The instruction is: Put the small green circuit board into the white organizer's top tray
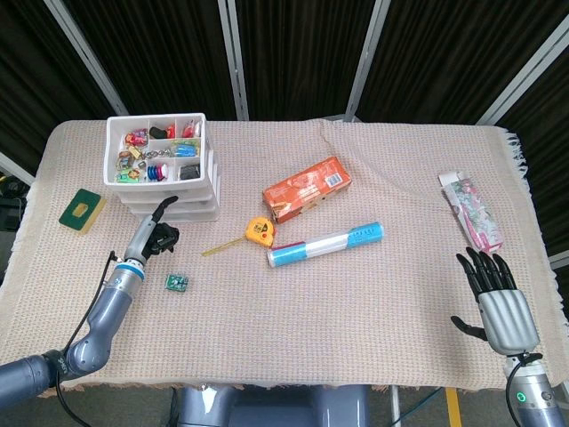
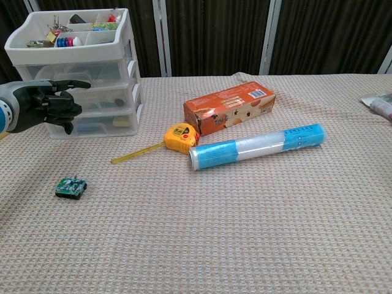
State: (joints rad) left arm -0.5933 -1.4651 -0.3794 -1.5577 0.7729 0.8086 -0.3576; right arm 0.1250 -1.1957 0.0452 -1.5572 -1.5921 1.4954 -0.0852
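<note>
Just one green circuit board (image 2: pixel 71 187)

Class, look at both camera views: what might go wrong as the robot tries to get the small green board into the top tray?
The circuit board is small and lies flat on the woven cloth, so the left hand may fumble it. The organizer's top tray already holds trinkets, so the board may land on them.
</note>
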